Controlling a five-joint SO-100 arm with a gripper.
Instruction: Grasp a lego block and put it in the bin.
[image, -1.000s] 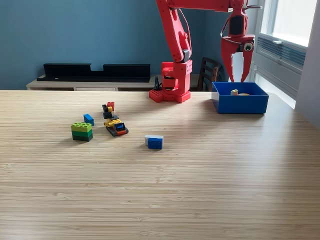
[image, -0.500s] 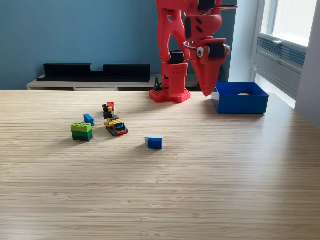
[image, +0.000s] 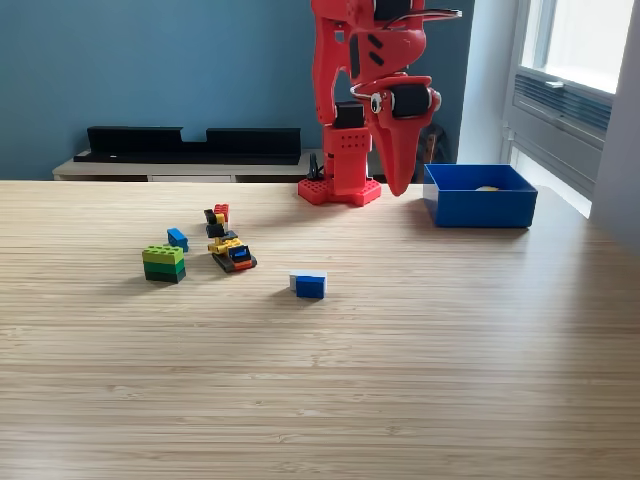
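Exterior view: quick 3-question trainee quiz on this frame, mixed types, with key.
1. True or false: the gripper holds a block.
2. Which block lies nearest the bin? A green stack B blue-and-white block C small blue block
3. Fill in: the gripper hangs on the bin's ___ side in this view.

Key: 1 false, nothing shows at its tip. 2 B. 3 left.

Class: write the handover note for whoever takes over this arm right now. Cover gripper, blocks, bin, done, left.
Gripper: raised, pointing down, beside the bin toward the exterior view's left; looks shut and empty.
Bin: far right of the table; something pale shows inside.
On the table: blue-and-white block, green block stack, small blue block, yellow-black piece, red-black piece.
Left: grasp and bin these.
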